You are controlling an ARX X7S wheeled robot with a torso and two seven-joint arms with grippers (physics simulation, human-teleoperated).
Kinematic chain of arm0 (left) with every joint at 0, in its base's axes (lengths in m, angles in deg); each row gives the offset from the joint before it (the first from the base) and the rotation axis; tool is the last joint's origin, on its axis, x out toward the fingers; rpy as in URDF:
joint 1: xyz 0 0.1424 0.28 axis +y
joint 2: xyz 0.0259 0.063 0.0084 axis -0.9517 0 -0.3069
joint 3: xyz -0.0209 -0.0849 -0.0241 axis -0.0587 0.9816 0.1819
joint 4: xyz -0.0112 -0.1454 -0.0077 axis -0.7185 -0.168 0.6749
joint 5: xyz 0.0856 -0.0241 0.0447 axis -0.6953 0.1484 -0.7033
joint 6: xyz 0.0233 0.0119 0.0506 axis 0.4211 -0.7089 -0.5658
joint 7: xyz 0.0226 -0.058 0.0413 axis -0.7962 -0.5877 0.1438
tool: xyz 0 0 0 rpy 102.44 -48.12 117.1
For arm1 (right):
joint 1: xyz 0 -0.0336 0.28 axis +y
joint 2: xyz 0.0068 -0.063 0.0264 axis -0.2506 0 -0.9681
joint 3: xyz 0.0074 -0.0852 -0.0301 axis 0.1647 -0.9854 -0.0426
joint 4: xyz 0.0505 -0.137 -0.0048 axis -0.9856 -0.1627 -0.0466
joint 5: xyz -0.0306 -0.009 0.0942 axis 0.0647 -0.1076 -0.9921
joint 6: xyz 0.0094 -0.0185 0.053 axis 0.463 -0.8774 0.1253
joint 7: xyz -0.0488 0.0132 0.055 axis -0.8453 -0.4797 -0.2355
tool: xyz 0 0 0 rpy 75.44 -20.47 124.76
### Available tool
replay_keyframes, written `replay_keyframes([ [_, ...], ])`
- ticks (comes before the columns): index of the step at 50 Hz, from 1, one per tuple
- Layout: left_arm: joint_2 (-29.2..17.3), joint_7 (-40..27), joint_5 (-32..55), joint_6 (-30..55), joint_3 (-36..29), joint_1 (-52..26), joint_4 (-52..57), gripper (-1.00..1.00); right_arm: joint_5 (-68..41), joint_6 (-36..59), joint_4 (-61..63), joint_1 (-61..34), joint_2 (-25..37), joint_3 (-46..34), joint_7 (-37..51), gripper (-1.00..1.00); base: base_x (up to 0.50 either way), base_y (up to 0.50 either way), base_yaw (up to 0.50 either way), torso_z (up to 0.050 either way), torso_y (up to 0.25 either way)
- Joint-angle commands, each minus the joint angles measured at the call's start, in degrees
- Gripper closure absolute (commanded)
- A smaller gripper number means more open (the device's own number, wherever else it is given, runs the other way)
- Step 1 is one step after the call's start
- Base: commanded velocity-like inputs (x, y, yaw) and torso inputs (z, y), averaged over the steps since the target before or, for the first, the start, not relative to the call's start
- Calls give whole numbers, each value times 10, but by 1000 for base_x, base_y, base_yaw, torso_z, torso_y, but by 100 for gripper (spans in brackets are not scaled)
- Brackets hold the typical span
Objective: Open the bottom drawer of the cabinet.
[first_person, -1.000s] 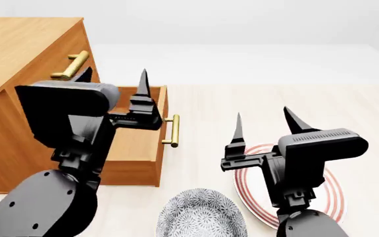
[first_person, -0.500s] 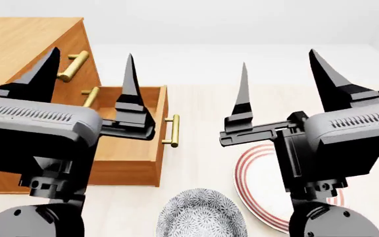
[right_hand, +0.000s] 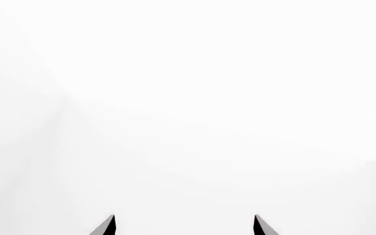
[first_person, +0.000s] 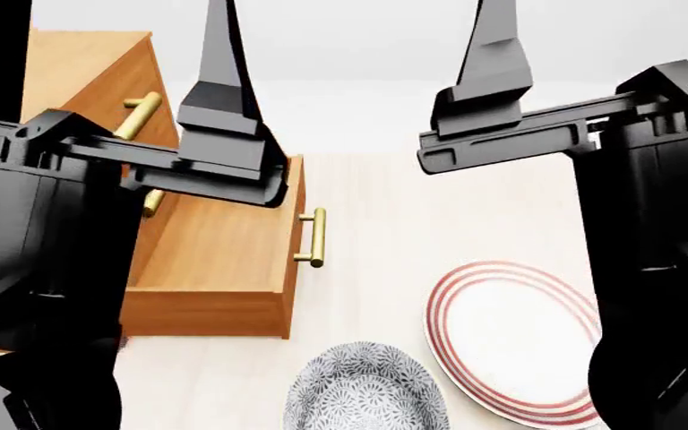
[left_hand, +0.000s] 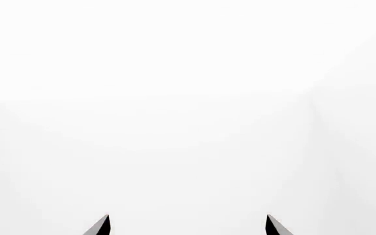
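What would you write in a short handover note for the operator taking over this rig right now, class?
Left end effector: open, empty, raised, facing a blank white background.
Right end effector: open, empty, raised likewise.
The bottom drawer is pulled well out of the cabinet; its brass handle is free, nothing gripping it. Upper drawers look shut.
On the floor beside it: a red-ringed plate and a patterned bowl, neither touched.
Done: the drawer is open.
Left: seemingly nothing; perhaps just park the arms clear of the drawer.
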Motion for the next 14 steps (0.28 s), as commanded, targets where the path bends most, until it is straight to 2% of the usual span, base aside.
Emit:
replay_keyframes([
  [1, -35, -53, 48, -26, -28, -46, 1, -100, -75, -11, 5, -76, 37, -24, 66, -100, 0, 0, 0, 0, 0],
  [14, -51, -67, 45, -51, -53, -48, -1, -100, -79, -48, 1, -77, 61, -55, 84, -100, 0, 0, 0, 0, 0],
])
